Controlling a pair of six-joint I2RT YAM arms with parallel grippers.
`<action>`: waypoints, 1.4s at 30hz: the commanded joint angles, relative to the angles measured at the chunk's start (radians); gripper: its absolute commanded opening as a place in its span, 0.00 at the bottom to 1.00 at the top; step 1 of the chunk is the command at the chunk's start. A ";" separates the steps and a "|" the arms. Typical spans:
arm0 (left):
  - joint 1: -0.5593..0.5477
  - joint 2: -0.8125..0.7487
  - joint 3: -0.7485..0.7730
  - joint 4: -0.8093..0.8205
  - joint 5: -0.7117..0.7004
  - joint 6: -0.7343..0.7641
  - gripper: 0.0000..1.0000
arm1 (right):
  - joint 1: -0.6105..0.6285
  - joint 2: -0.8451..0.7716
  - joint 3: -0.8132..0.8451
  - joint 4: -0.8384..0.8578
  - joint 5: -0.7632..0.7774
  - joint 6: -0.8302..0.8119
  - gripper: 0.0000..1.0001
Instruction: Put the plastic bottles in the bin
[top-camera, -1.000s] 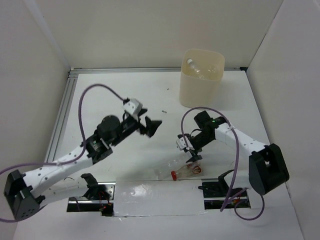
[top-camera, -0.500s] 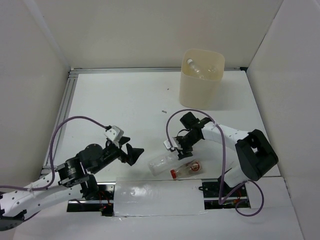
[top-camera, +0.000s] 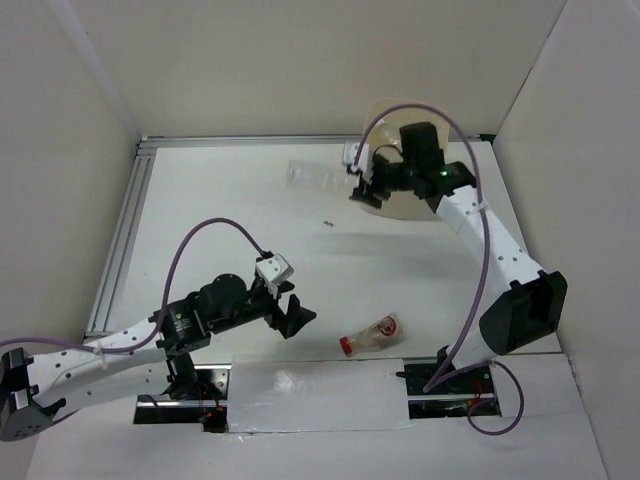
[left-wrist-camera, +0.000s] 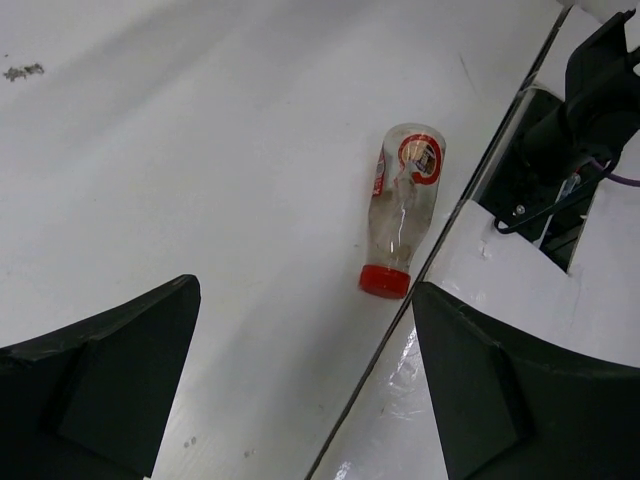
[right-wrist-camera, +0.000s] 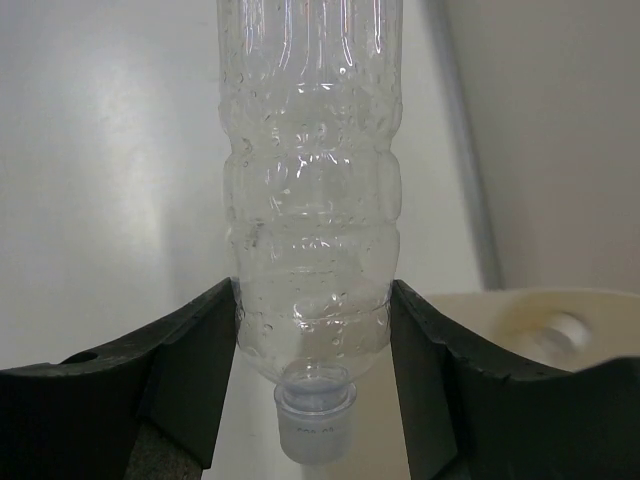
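My right gripper (top-camera: 360, 180) is shut on a clear bottle with a white cap (top-camera: 315, 177), held level in the air just left of the beige bin (top-camera: 392, 208). In the right wrist view the bottle (right-wrist-camera: 310, 200) sits between my fingers (right-wrist-camera: 190, 360), cap toward the camera, and the bin rim (right-wrist-camera: 530, 310) shows at lower right with a bottle cap inside. A clear bottle with a red cap and red-white label (top-camera: 372, 334) lies on the table near the front edge; it also shows in the left wrist view (left-wrist-camera: 403, 215). My left gripper (top-camera: 297, 317) is open and empty, left of it.
A white taped plate (top-camera: 315, 395) covers the table's near edge between the arm bases. An aluminium rail (top-camera: 120, 240) runs along the left side. White walls close in the table on three sides. A small dark mark (top-camera: 327, 222) lies mid-table.
My right gripper lifted the clear bottle from the table near the front and carried it up and back to beside the bin. My left gripper moved down and to the front, toward the red-capped bottle.
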 joint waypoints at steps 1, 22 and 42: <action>-0.006 0.034 0.044 0.128 0.055 0.046 1.00 | -0.040 -0.029 0.136 0.061 0.068 0.166 0.23; -0.090 0.504 0.120 0.374 0.044 0.189 1.00 | -0.323 0.255 0.668 -0.148 0.367 -0.058 0.33; -0.118 0.617 0.147 0.422 0.057 0.207 1.00 | -0.316 0.408 0.569 -0.066 0.046 0.110 0.58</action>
